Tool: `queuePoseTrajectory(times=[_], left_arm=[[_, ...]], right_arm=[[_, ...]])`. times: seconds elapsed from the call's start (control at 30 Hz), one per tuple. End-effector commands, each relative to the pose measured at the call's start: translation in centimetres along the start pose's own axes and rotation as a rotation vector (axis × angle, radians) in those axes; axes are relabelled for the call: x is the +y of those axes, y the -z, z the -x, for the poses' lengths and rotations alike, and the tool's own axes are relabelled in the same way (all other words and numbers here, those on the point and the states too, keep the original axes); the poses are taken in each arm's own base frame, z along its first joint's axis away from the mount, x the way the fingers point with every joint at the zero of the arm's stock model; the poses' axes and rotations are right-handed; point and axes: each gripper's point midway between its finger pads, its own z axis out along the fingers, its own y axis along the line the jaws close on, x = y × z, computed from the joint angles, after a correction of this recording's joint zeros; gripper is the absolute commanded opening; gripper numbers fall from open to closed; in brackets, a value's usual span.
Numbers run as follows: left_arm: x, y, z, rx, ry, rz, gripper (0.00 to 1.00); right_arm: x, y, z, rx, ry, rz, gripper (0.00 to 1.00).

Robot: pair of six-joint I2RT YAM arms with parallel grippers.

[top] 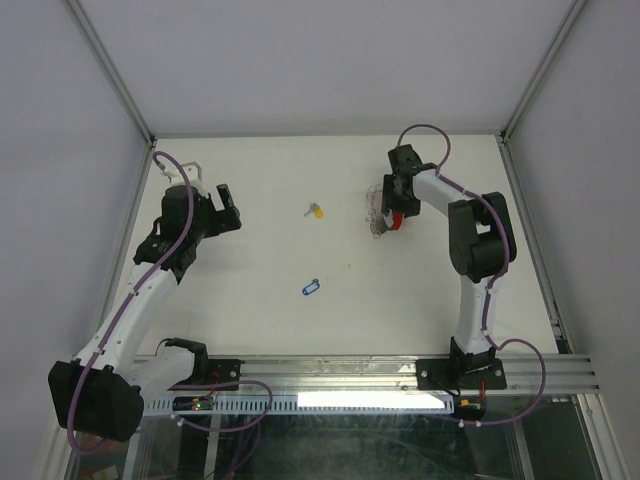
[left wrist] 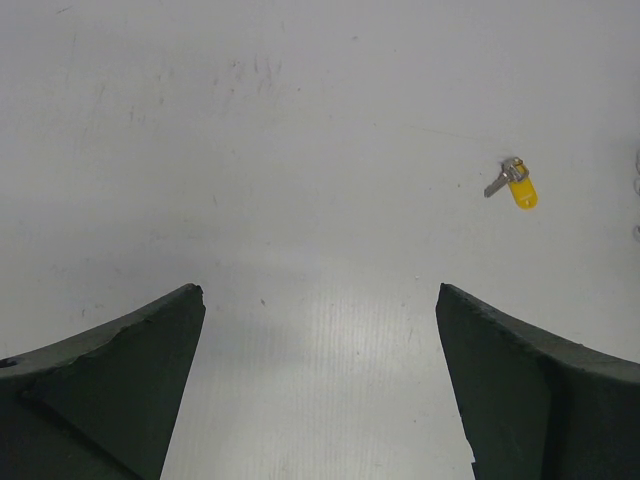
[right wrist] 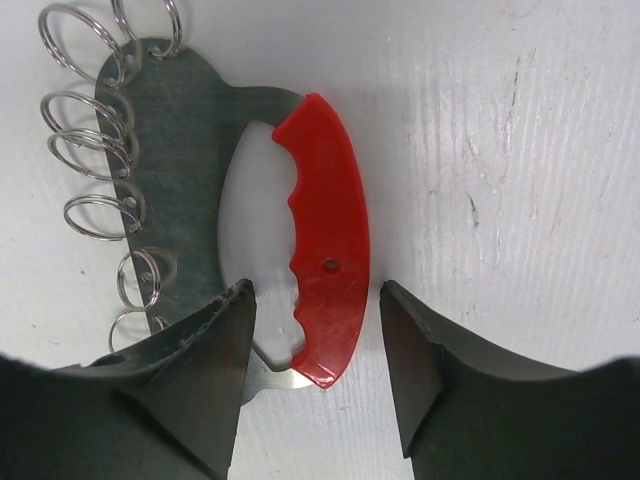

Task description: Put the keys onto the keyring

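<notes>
On my screen the right tool (right wrist: 318, 288) stood spread, with one finger on each side of the red tab (right wrist: 325, 230) of the keyring (right wrist: 190, 190), near the tab's lower end. I saw a thin gap at both fingers, so it was not pinching the tab. The keyring lay flat on the table (top: 250, 320), in the far right part, with several small rings (right wrist: 85, 120) along its metal edge. The left tool (left wrist: 320, 290) was spread wide and held nothing. The yellow key (left wrist: 518, 186) lay ahead of it, to the right. The blue key (top: 310, 288) lay near the middle of the table, well apart from the keyring.
</notes>
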Motion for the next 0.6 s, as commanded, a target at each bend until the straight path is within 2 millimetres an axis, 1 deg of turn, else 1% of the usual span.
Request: queuePoseTrajectory(times=[0.0, 0.17, 0.2, 0.23, 0.4, 0.57], left_arm=[[-0.8, 0.5, 2.8, -0.07, -0.001, -0.031, 0.99], [-0.7, 0.5, 2.8, -0.071, 0.0, -0.028, 0.99], [-0.8, 0.5, 2.8, -0.07, 0.001, -0.028, 0.99], [-0.8, 0.5, 2.7, -0.068, 0.0, -0.03, 0.99], [-0.6, 0.2, 2.6, -0.062, -0.004, -0.016, 0.99], [-1.8, -0.2, 1.9, -0.025, -0.015, -0.079, 0.99]], right_arm=[[-0.1, -0.2, 0.5, -0.019, -0.005, -0.02, 0.54], [-0.4, 0.2, -1.2, 0.0, 0.001, -0.016, 0.45], [-0.3, 0.4, -1.6, 0.002, 0.005, -0.012, 0.42], [0.0, 0.8, -1.9, -0.003, 0.017, -0.011, 0.4], [1.0, 1.9, -5.4, 0.013, 0.082, -0.017, 0.39], [1.4, 3.2, -9.3, 0.025, 0.142, -0.017, 0.38]])
